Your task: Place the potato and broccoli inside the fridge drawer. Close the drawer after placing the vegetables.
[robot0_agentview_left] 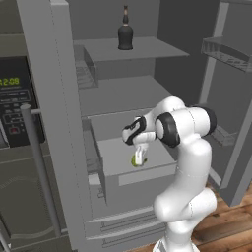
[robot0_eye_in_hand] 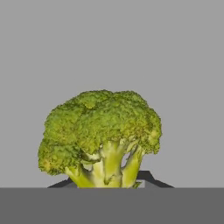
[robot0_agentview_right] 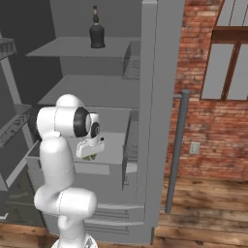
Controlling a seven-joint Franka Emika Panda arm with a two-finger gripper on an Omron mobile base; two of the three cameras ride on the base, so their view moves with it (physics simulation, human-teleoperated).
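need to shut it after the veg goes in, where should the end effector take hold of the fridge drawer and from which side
Probably the low front wall of the fridge drawer, approached from the front, the robot's own side. That flat panel faces the robot, so pushing it should slide the drawer in; no handle is visible. The end effector, holding the broccoli, must release first.

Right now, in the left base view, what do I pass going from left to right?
Oven control panel → vertical grey handle bar → broccoli held in the pincer over the fridge drawer → open fridge door.
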